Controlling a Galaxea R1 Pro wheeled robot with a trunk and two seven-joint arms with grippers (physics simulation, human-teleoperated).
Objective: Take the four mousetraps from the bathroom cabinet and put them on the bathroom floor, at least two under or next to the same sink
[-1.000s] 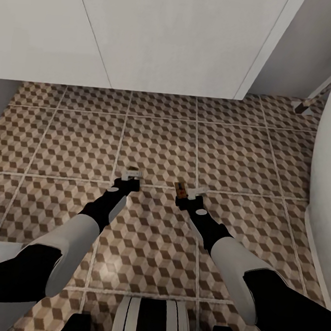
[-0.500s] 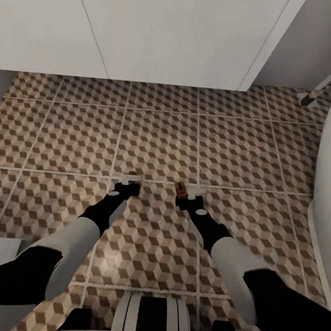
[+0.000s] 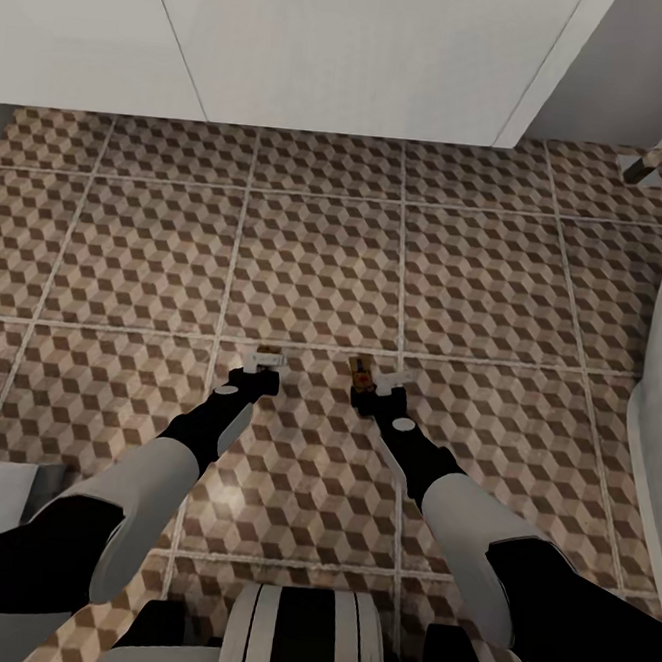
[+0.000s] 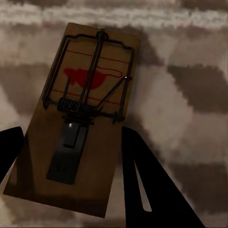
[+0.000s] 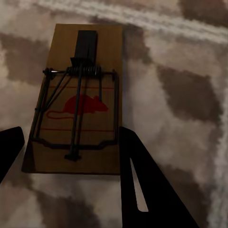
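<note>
Left pincer [image 4: 71,152]: clamped on a mousetrap [image 4: 78,118], above tile floor [image 3: 317,260].
Right pincer [image 5: 66,156]: clamped on second mousetrap [image 5: 78,99], at 12 o'clock from trunk.
Risk: dropping from height, bouncing away; no sink visible nearby.

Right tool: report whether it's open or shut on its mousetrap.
Shut on the mousetrap: the right tool has a dark finger at each long edge of the board, carried above the bathroom floor.

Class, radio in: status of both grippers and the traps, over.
Left gripper shut on a flat brown wooden mousetrap. Right gripper shut on a second mousetrap. Both held above cube-patterned bathroom floor. Nothing in the way.
</note>
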